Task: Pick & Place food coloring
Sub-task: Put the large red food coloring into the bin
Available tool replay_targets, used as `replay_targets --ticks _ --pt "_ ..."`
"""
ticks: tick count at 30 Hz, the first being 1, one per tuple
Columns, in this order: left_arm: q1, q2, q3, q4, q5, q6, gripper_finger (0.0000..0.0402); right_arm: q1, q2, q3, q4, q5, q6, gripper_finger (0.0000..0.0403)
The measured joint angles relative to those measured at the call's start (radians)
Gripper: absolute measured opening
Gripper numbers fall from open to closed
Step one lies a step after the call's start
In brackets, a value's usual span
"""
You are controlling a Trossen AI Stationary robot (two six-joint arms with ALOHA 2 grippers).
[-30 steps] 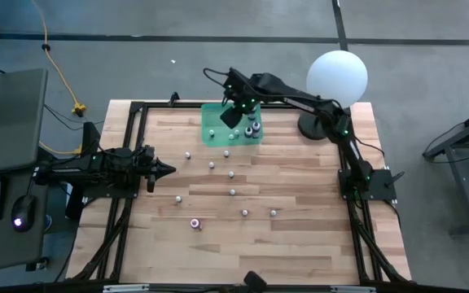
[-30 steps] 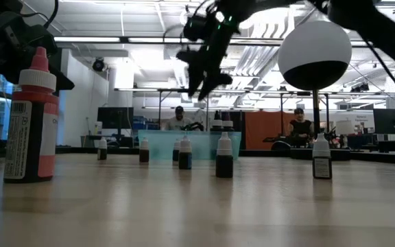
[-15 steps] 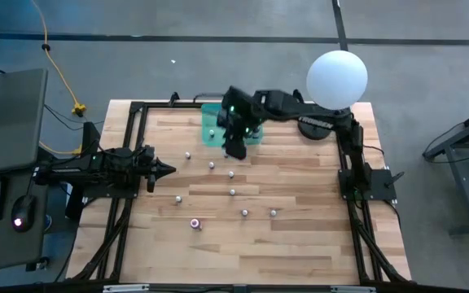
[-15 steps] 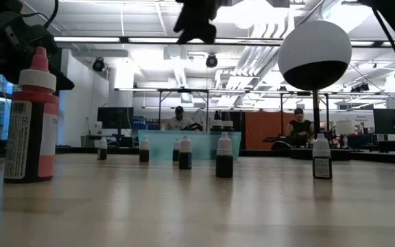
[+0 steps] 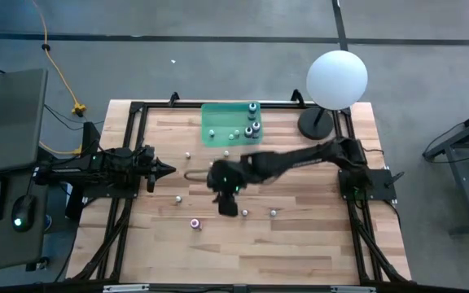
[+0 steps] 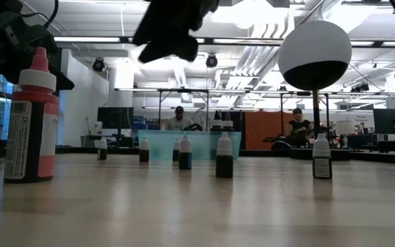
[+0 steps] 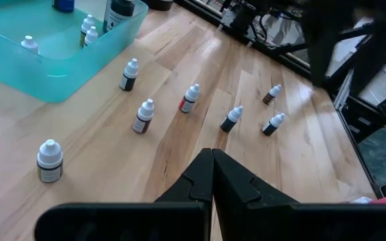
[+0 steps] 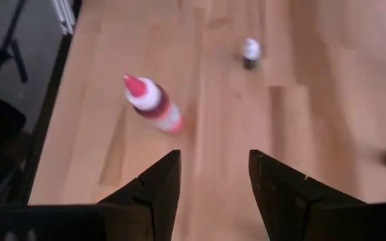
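Observation:
Small food coloring bottles stand upright on their bases across the wooden table: several around the middle, two nearer the front, and a larger pink-capped one. More bottles stand in the green tray at the far edge. My right gripper hangs open above the table's middle, slanting down, with nothing between its fingers; the pink-capped bottle stands ahead of it. My left gripper waits shut at the table's left side, touching nothing.
A white globe lamp stands on its dark base at the far right corner. A black frame borders the table. The right arm stretches across the table's middle and hides some bottles. People sit in the room behind.
My right gripper has swung from above the green tray toward the table's near edge, rolling and tipping as it went. It now hangs over the loose bottles at the table's middle. No bottle has moved.

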Motion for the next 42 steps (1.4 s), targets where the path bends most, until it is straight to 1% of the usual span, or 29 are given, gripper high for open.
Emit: replay_targets --ticks 5,8,12,16,19,26,30,32,39,42 --pt "0.000 0.000 0.000 0.000 0.000 0.000 0.0000 0.062 0.000 -0.144 0.276 0.072 0.050 0.0168" --pt "0.000 0.000 0.000 0.000 0.000 0.000 0.0000 0.089 0.000 -0.208 0.369 0.096 0.016 0.0168" --pt "0.000 0.000 0.000 0.000 0.000 0.000 0.0000 0.116 0.000 -0.286 0.518 0.113 0.010 0.0168" --pt "0.000 0.000 0.000 0.000 0.000 0.000 0.0000 0.128 0.000 -0.357 0.656 0.176 -0.020 0.0168" --pt "0.000 0.000 0.000 0.000 0.000 0.000 0.0000 0.130 0.000 -0.395 0.770 0.184 -0.029 0.0168" --pt "0.000 0.000 0.000 0.000 0.000 0.000 0.0000 0.133 0.002 -0.412 0.832 0.163 -0.047 0.0168" --pt "0.000 0.000 0.000 0.000 0.000 0.000 0.0000 0.141 0.036 -0.411 0.933 0.135 -0.039 0.0168" --pt "0.000 0.000 0.000 0.000 0.000 0.000 0.0000 0.145 0.052 -0.411 0.947 0.123 -0.035 0.0173" --pt "0.000 0.000 0.000 0.000 0.000 0.000 0.0000 0.150 0.066 -0.412 0.953 0.170 -0.014 0.0222" --pt "0.000 0.000 0.000 0.000 0.000 0.000 0.0000 0.149 0.071 -0.416 0.954 0.169 -0.016 0.0242"
